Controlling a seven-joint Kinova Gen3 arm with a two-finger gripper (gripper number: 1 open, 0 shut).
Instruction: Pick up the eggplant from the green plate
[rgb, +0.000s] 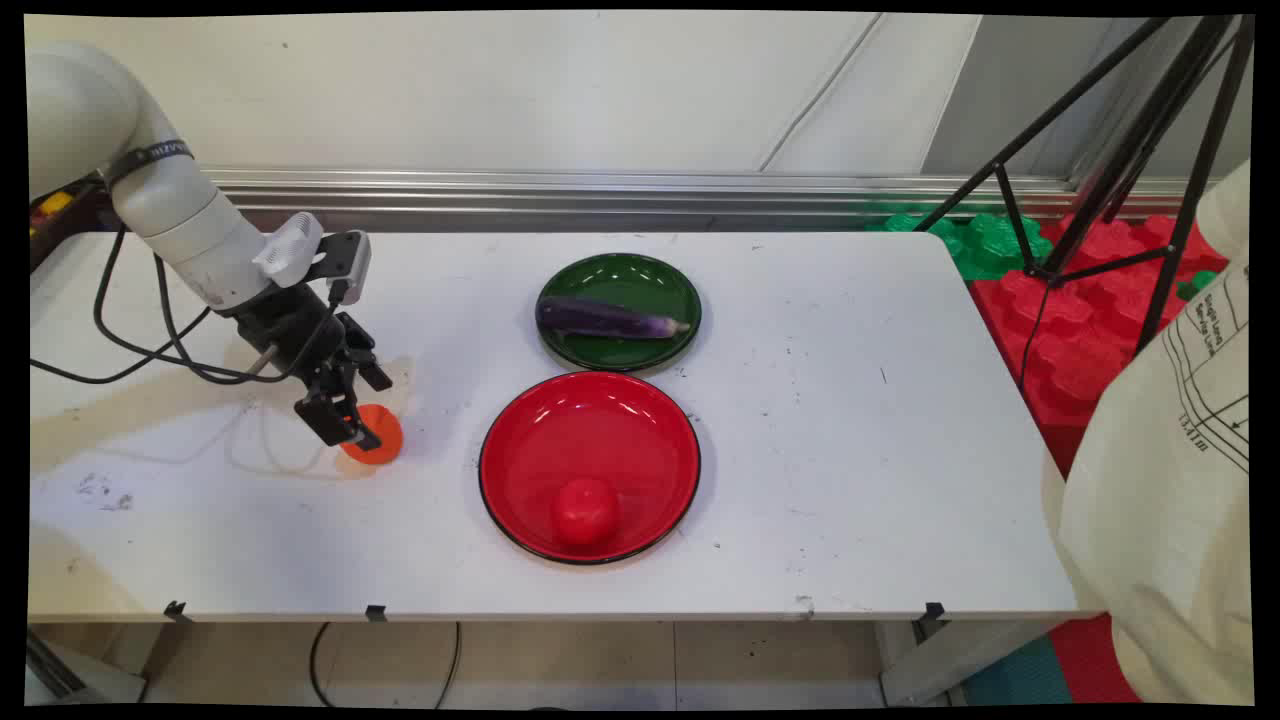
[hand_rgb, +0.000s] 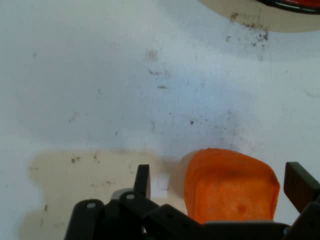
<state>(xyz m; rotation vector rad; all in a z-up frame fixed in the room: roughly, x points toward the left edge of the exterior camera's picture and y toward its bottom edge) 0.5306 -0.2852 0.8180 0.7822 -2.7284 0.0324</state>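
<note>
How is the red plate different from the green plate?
The red plate is bigger than the green plate. The red plate holds a round red tomato, while the green plate holds a long purple eggplant. The red plate sits nearer the table's front edge, and the green plate is behind it. Both are round and shiny.

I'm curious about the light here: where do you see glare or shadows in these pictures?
Main view: bright glints on the red plate and the green plate, and a soft shadow under the hand. Hand view: the hand casts a tan shadow on the table beside the orange object.
</note>
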